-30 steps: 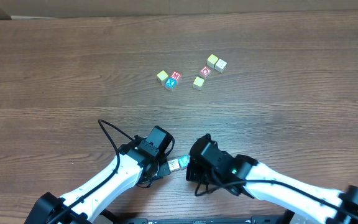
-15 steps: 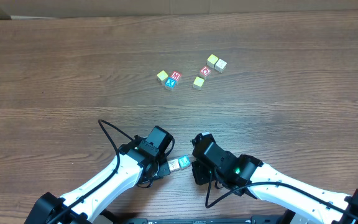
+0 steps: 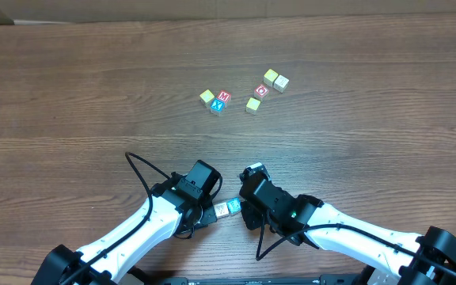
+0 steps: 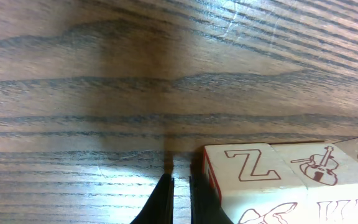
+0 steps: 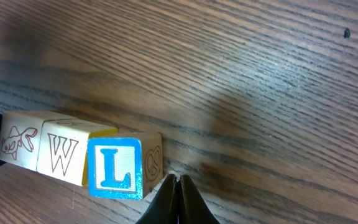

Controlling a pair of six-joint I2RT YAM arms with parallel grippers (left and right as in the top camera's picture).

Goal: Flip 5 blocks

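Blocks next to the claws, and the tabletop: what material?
Small pale cube block with blue-printed L: likely bare light wood, matte, letters inked on; its neighbour, the W cube, shows a yellow side. Brown tabletop: streaked wood grain, slight sheen; solid wood or printed laminate, can't tell.

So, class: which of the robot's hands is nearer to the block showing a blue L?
Right. The right hand sits just beside the L block. The left hand is beside the Z block, with another block between that and the L block.
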